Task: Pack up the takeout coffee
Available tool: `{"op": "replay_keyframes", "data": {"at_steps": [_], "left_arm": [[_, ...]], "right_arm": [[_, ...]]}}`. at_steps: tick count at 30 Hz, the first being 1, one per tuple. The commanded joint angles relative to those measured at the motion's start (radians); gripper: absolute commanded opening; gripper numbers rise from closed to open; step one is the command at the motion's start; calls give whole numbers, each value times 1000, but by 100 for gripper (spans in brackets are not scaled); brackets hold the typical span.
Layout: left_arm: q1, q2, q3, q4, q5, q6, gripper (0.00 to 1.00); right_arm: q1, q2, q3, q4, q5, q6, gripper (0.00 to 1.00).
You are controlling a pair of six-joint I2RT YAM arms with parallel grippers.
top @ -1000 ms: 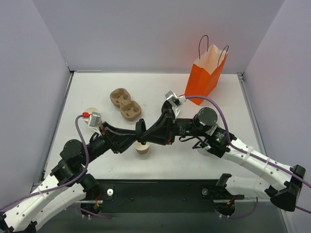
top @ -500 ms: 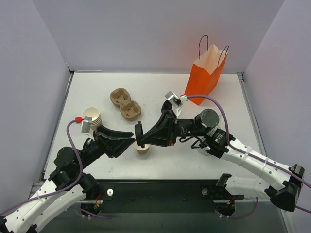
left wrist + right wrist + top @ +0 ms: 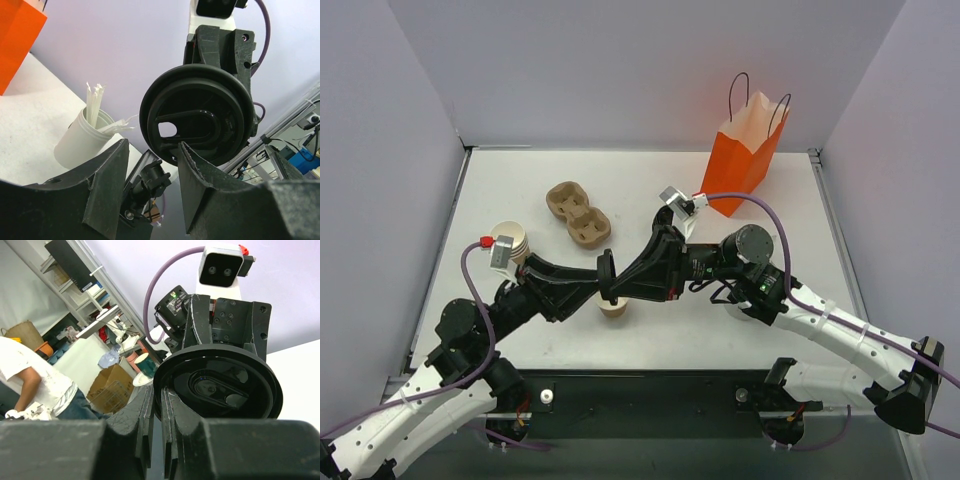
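Observation:
The takeout coffee's small tan-brown paper cup (image 3: 613,308) stands open on the table, below both grippers. My right gripper (image 3: 616,279) is shut on the rim of the round black lid (image 3: 605,270) and holds it on edge above the cup. In the right wrist view its jaws (image 3: 158,397) pinch the lid (image 3: 220,390) at its left rim. My left gripper (image 3: 592,284) is open, its fingertips just left of the lid. In the left wrist view the lid (image 3: 200,117) faces me, just beyond the open gripper (image 3: 152,146). The orange bag (image 3: 745,150) stands at the back right.
A tan pulp cup carrier (image 3: 578,215) lies at the middle back. A stack of tan cups (image 3: 510,240) stands at the left. A white cylinder cup with white sticks (image 3: 85,140) stands behind the right arm, with the orange bag (image 3: 15,40) beyond it.
My left gripper drew back to the left from the lid, then came forward to it again, still open. The right gripper has kept the lid above the cup.

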State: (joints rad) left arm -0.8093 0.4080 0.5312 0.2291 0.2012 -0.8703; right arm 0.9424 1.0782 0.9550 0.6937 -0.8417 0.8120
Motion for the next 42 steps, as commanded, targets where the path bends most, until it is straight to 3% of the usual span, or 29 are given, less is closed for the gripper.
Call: {"op": "replay_keyframes", "data": {"at_steps": [1,10,24,28,29,32,36,40,42], "left_arm": [[4,14,1,110,15,-44,54],[4,37,-11,179,27,-75,52],[5,17,-66,211,15,-104,38],[4,31,-54,208,17,-99,21],[5,34,-50,204,14,-89,10],[5,32,-10,98,-23,-53,0],[7,9,71,-202,-103,20,0],[4,5,177,-494,-203,100,0],[6,29,251,-676,-281,135,0]], "right_arm": [[-1,-3,-7,138,-46,7,9],[-1,-3,-18,176,-54,29,9],[-2,2,-38,219,-54,41,9],[-4,-3,-51,211,-50,41,17],[-5,-6,-55,207,-45,39,20],[-24,-33,-81,173,-27,33,37],[-71,-110,-121,23,65,-49,51],[-90,-214,-102,-413,264,-251,63],[-88,-265,-88,-537,364,-309,70]]}}
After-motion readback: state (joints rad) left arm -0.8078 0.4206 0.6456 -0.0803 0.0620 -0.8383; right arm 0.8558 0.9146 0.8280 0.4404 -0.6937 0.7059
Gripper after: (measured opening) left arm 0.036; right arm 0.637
